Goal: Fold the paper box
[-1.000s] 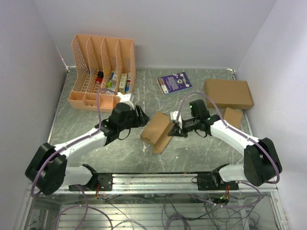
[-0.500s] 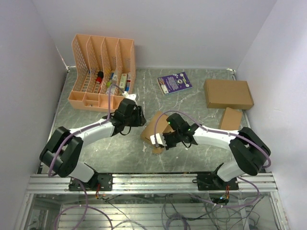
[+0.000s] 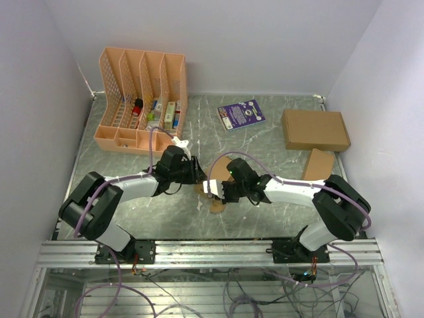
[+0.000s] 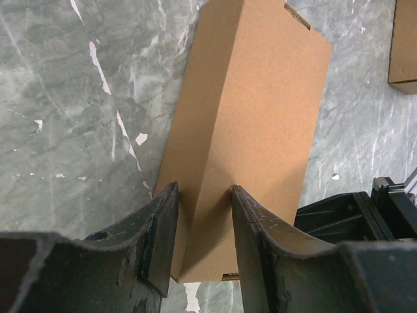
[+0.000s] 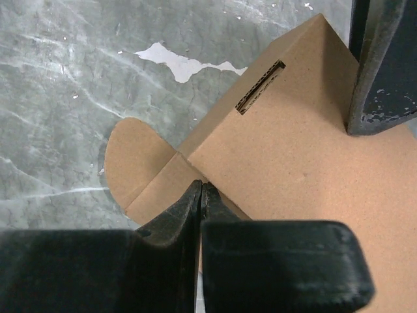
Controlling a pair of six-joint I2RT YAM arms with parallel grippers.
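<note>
Two arms meet over the box (image 3: 220, 169) near the middle of the table (image 3: 278, 212) in the top view. The left end effector (image 3: 193, 173) is at its left side and the right end effector (image 3: 213, 191) at its near end, where a flap (image 3: 215, 206) sticks out toward the bases. Well apart stand a rack (image 3: 142, 99), a booklet (image 3: 241, 114), a big box (image 3: 315, 129) and a carton (image 3: 320, 163) — none of them part of this job, I judge.

Left wrist view: the fingers (image 4: 159, 228) straddle one long raised edge of the box, still part open, so the left end effector is not yet clamped on the box. The coming hold looks meant as an anchor — to hold the tube square and stop it sliding while the other arm works the end. (The right arm's dark body shows at lower right, close by.)

Right wrist view: the right end effector is fully closed with nothing between its tips, serving as a blunt poker. The tips sit on the crease where the rounded flap joins the box end. The flap lies flat on the table, not yet tucked. A slot (image 5: 260, 88) is cut in the top face. The next move, I judge, is to lift that flap and fold it inward.
</note>
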